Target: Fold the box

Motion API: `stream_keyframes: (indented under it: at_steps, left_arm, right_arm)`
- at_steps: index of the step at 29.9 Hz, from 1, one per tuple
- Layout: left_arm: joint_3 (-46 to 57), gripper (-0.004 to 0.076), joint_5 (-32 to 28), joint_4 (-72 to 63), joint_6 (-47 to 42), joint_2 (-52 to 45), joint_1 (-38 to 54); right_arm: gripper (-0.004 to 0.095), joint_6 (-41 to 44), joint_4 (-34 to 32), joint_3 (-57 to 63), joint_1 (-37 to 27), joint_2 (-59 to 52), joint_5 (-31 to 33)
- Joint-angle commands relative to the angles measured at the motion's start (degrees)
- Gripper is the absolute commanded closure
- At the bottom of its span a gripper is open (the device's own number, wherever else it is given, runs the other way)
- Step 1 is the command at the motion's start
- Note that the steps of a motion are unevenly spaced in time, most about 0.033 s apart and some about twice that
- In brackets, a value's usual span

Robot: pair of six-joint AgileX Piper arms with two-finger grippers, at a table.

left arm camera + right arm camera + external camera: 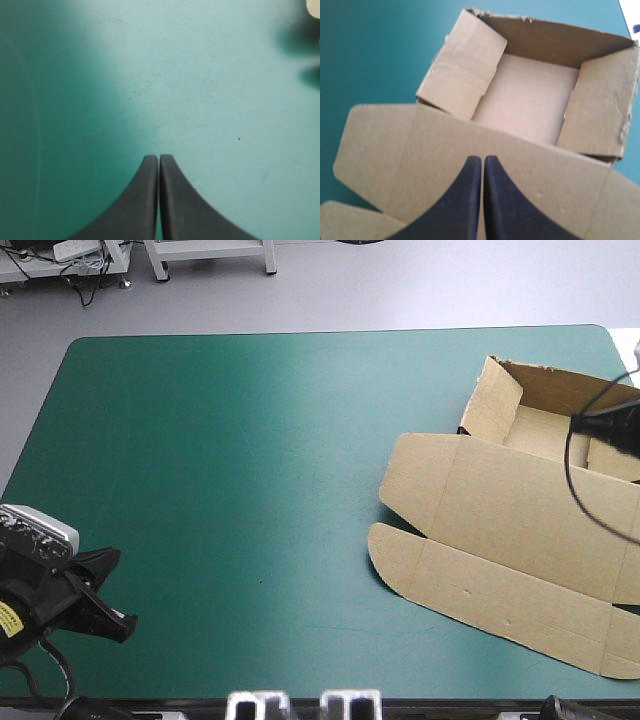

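- The box [510, 530] is seen as an open tray [527, 97] with its walls raised. Its lid [520, 510] is spread flat on the teal-green cover [240, 490], on the tray's near side.
- The lid's long axis is laid along the tray's front wall, and the outer flap is found farthest from the tray.
- The right gripper [482, 159] is held above the lid, just beside the tray and pointed toward it. Its fingers are pressed together with nothing between them.
- The left gripper [159, 157] is kept well apart from the tray over bare cover, likewise clenched and empty.
- The right arm is judged the nearer one for the lid.
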Motion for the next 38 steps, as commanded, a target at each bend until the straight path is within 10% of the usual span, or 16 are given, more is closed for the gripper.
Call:
stream_keyframes:
  at_steps: [1,14,38]
  left_arm:
    - [1.75,0.0732,-4.91,-4.15,3.48,-1.99,-0.17]
    - [25.16,0.0732,-11.15,-13.79,6.03,-19.49,-0.17]
    - [27.12,0.0732,-6.08,-15.09,7.6,-22.23,-0.17]
  right_arm:
    - [0.0904,-3.48,-0.1,10.57,0.16,-9.81,-1.17]
    - [0.0906,-8.13,4.4,46.03,2.15,-37.26,-9.17]
    - [0.0908,-10.89,5.27,57.84,2.15,-52.12,-10.88]
